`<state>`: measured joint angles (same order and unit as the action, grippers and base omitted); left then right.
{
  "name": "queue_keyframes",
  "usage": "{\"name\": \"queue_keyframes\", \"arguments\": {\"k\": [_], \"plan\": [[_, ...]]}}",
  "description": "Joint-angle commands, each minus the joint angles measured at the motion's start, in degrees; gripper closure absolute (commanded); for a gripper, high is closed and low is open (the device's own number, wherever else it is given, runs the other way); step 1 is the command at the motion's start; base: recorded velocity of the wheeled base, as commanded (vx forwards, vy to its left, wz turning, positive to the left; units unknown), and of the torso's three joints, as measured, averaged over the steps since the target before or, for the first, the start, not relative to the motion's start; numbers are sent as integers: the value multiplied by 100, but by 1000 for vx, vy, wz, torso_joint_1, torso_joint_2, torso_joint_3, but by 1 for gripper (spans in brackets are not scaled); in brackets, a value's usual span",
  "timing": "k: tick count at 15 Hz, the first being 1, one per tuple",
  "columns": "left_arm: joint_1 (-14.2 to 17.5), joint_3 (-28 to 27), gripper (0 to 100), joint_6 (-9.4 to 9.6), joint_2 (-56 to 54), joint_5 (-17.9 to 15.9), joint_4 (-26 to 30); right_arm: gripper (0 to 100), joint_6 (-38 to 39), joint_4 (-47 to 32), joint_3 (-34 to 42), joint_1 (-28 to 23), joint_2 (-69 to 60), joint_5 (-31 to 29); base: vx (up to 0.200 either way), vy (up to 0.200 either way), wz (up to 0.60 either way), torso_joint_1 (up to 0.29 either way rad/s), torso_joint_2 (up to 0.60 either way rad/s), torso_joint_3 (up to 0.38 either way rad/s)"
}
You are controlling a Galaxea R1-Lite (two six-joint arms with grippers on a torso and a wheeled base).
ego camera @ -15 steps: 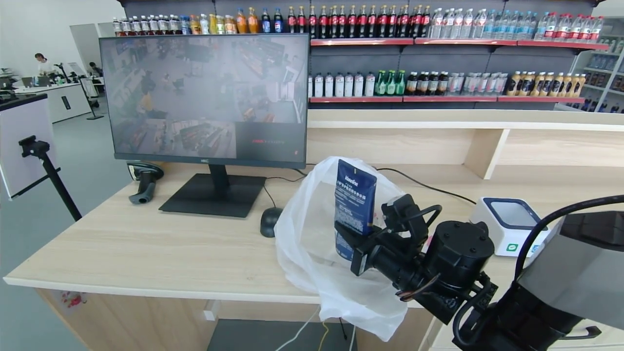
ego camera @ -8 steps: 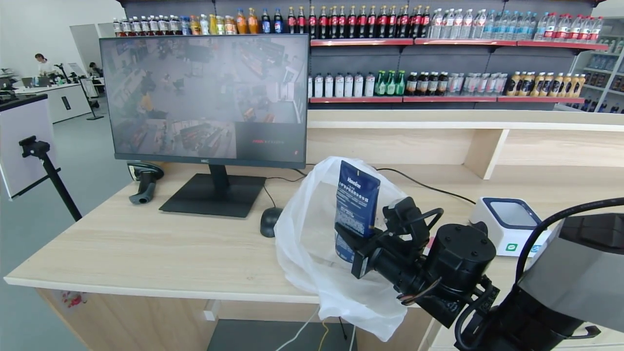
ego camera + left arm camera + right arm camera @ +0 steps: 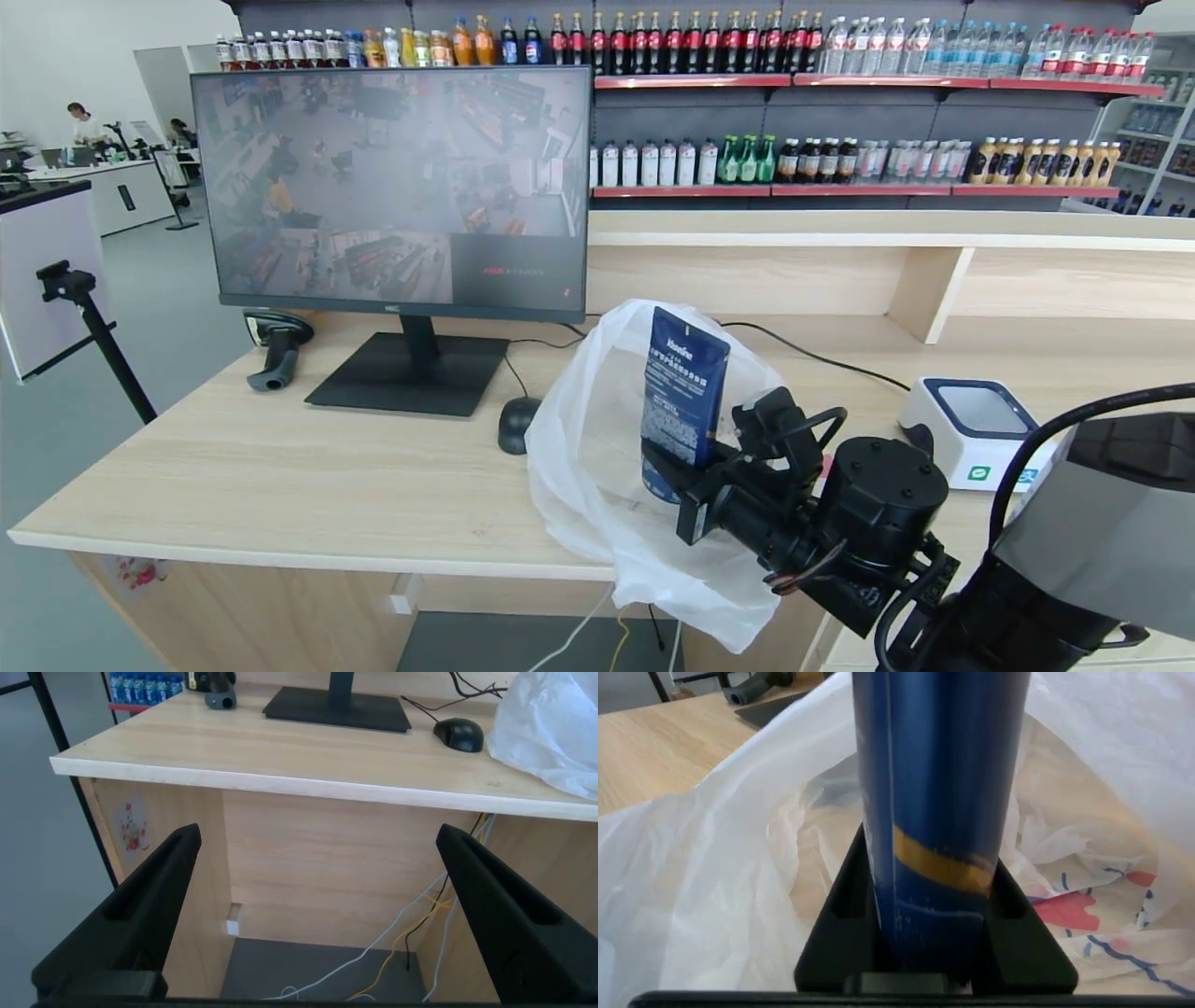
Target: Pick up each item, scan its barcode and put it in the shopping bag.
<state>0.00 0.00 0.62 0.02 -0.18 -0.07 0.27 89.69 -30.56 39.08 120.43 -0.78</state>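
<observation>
Moved: right fingers (image 3: 839,924) and their blue pouch (image 3: 688,387) have edged slightly lower and toward the robot's right.
Right fingers: pinching the pouch's lower end, with the pouch upright between them.
Shopping bag (image 3: 583,448): white and open, around and below the right fingers, on the tabletop (image 3: 280,467).
Scanner (image 3: 976,425): right of those fingers, apart.
Left fingers (image 3: 140,919): spread wide, holding nothing, in front of the tabletop edge.

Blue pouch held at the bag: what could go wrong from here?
The right pincer grips the blue pouch near its lower end; released, the tall pouch could tip out. The shopping bag is limp and droops over the edge of the counter, so added weight might drag it off. Loose plastic could snag the pincer.
</observation>
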Motion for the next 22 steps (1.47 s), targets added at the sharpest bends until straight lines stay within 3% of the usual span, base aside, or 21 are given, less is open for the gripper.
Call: {"name": "queue_keyframes", "arguments": {"k": [1, 14, 20, 22], "plan": [[0, 0, 0, -1, -2, 1, -1, 0, 0, 31, 6, 3, 59, -1, 0, 0, 0, 0, 0, 0], [0, 0, 0, -1, -2, 1, -1, 0, 0, 31, 112, -67, -336, -27, 0, 0, 0, 0, 0, 0], [0, 0, 0, 17, -2, 1, -19, 0, 0, 31, 806, -226, -1153, -27, 0, 0, 0, 0, 0, 0], [0, 0, 0, 8, -2, 1, -1, 0, 0, 31, 1114, -252, -1479, -27, -200, 0, 0, 5, 0, 0]]}}
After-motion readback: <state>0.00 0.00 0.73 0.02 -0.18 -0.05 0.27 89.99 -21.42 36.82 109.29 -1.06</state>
